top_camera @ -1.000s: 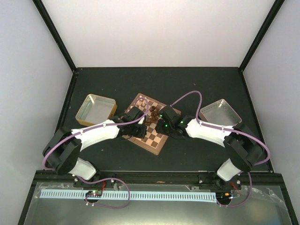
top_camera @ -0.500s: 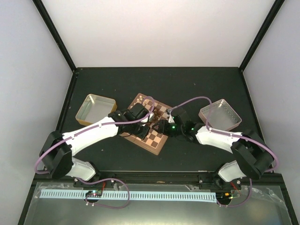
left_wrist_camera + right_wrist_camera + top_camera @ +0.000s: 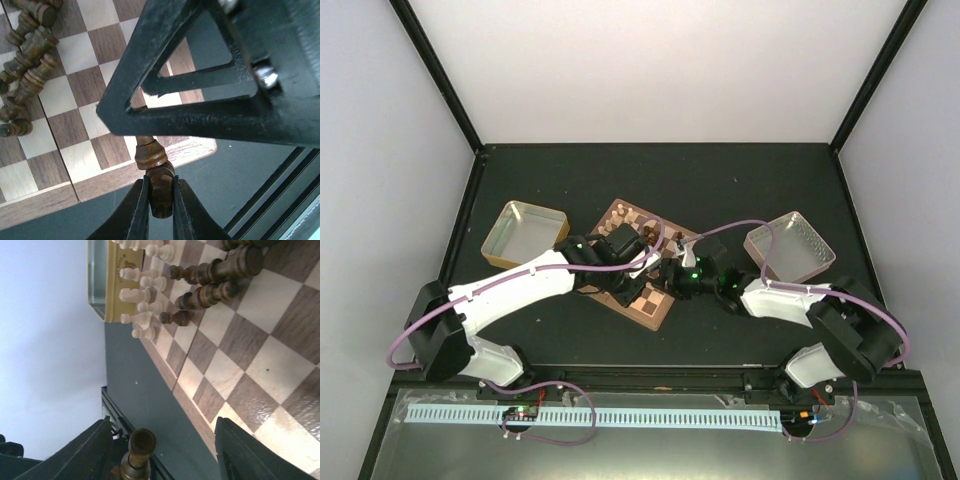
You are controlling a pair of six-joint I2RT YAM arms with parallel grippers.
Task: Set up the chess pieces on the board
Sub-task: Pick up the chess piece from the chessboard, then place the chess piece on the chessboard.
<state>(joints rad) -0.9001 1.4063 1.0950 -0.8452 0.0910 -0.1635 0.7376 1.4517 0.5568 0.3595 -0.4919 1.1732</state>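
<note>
Chess pieces (image 3: 27,65) on the board (image 3: 40,207): dark cluster (image 3: 210,287) heaped together, pale ones (image 3: 142,290) near one edge. Left claw (image 3: 161,180) clamped on a dark piece (image 3: 149,155) at the board's corner; right claw (image 3: 161,440) spread wide.

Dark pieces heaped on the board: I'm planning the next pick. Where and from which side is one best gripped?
Probably the heap's edge piece, from straight above, closing across its narrow turned waist, square to its length. It lies flat on the board, others crowding one side, so the top looks most open.
</note>
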